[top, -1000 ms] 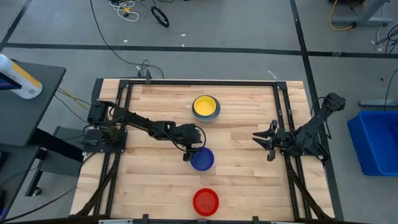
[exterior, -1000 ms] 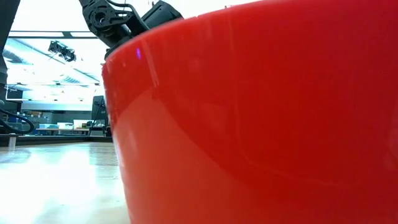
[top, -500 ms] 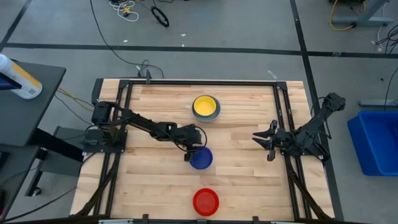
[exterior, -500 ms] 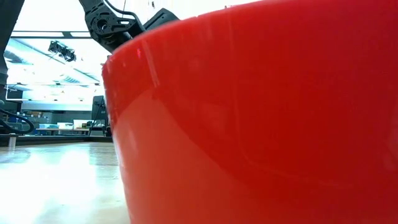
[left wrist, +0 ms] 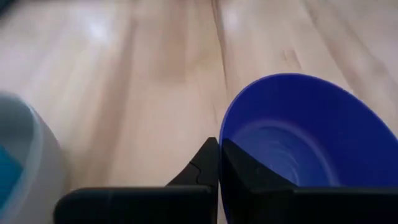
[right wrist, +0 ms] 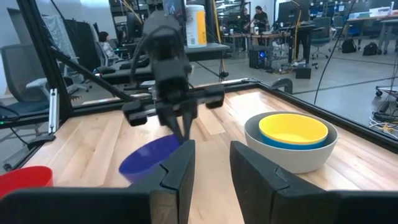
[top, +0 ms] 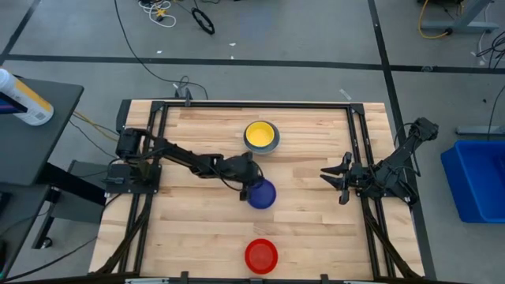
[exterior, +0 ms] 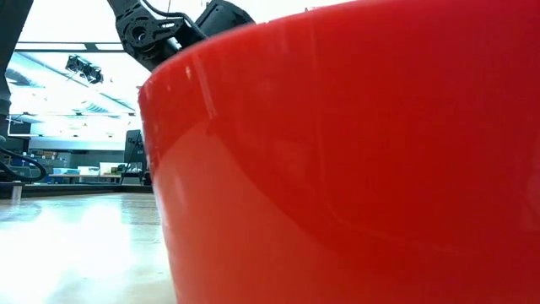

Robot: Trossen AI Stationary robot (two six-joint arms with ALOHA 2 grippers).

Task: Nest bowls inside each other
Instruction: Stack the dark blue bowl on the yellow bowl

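Note:
The dark blue bowl (top: 262, 195) is at the table's middle, with my left gripper (top: 251, 184) shut on its left rim. It looks tilted in the right wrist view (right wrist: 149, 158). The yellow bowl (top: 260, 134) sits nested in a light blue one inside the grey bowl (right wrist: 292, 158), at the far middle. The red bowl (top: 261, 255) stands on its base near the front edge and fills the low view (exterior: 354, 152). My right gripper (top: 335, 178) waits open at the right side, holding nothing. My left gripper pinches the blue bowl's rim (left wrist: 222, 144) on the side nearest the arm. One finger (left wrist: 249, 177) is inside the bowl and one finger (left wrist: 202, 165) is outside. The fingers come from the table's left, slanting down. The bowl sits tilted; whether it is clear of the table I cannot tell.
Bare wood lies between the blue bowl and the stacked bowls, and between it and the red bowl. A black metal frame (top: 158, 110) edges the table. A blue bin (top: 481, 177) stands off the right side.
My left gripper has shut on the blue bowl's rim and tipped its fingers further down. The bowl has shifted a little toward the table's right and far edge and now sits tilted.

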